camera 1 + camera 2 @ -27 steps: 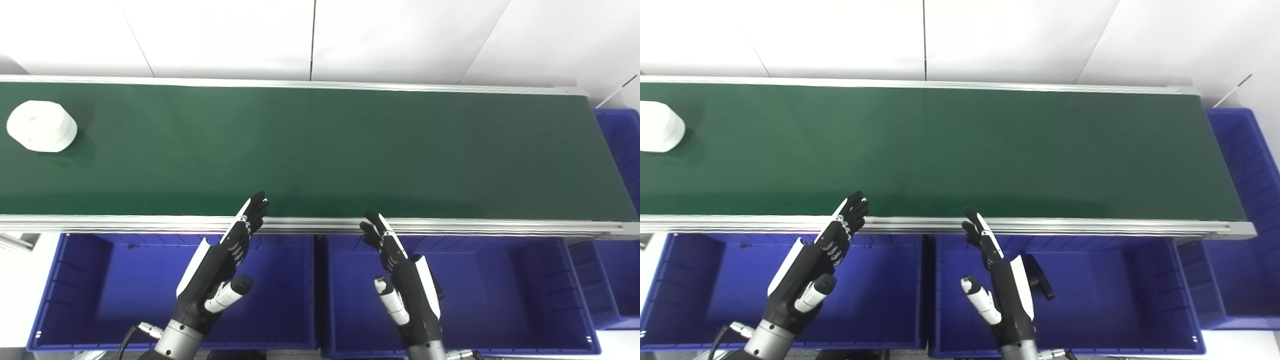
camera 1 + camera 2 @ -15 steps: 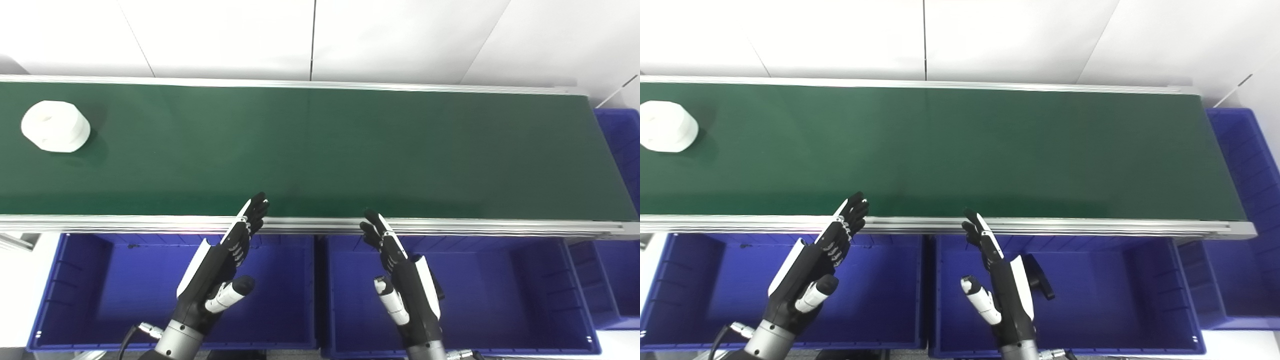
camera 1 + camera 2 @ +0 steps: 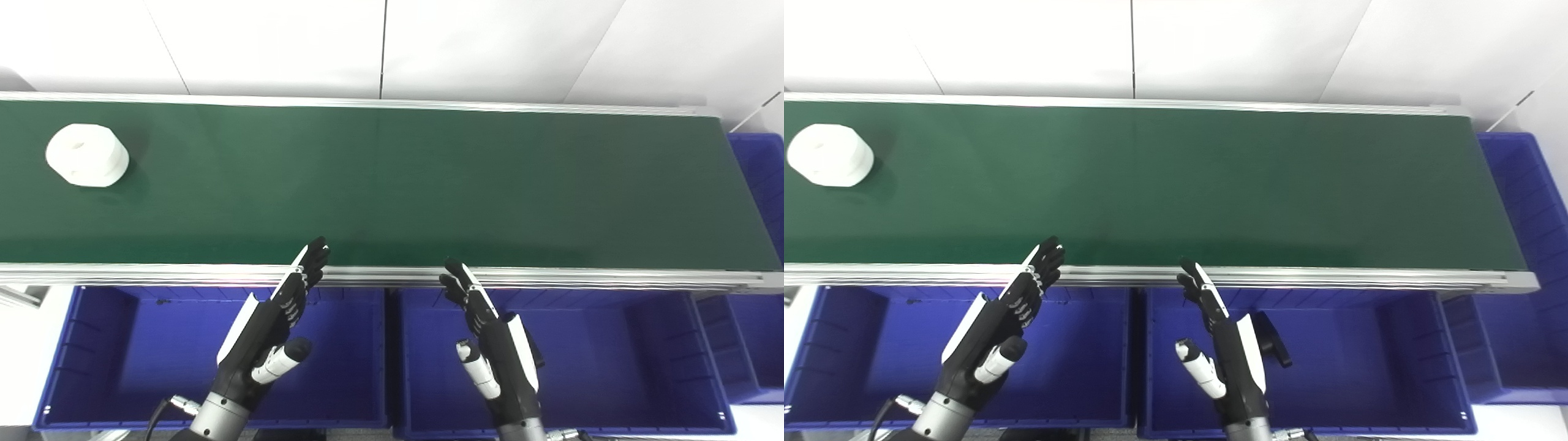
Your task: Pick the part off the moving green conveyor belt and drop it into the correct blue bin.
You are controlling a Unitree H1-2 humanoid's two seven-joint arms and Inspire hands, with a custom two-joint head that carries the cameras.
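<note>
So nothing is picked yet. I see the white part (image 3: 87,154), a stubby faceted cylinder with a shallow dimple on top, lying on the green conveyor belt (image 3: 392,184) at its far left end, well apart from both of my hands. My left hand (image 3: 269,324) hovers over the left blue bin (image 3: 73,361) with its fingers (image 3: 309,260) stretched out flat, reaching to the belt's near rail, thumb spread aside, holding nothing. My right hand (image 3: 496,343) hangs over the middle blue bin (image 3: 661,361) in much the same pose: fingers extended and apart, thumb out, empty.

By my judgement the whole task is ahead: the grasp, the lift and the drop all remain. The left hand is nearer the part, so I expect it to take the catch. Which bin is the correct one I cannot say from here.

Counting: one part on the belt, one belt, two hands, and three blue bins in view, two along the near side under my hands and a third (image 3: 1519,184) at the belt's right end, cut off by the picture edge. There is a dark shape just behind my right hand in the middle bin; it may be a shadow or an earlier part, I can't tell.
</note>
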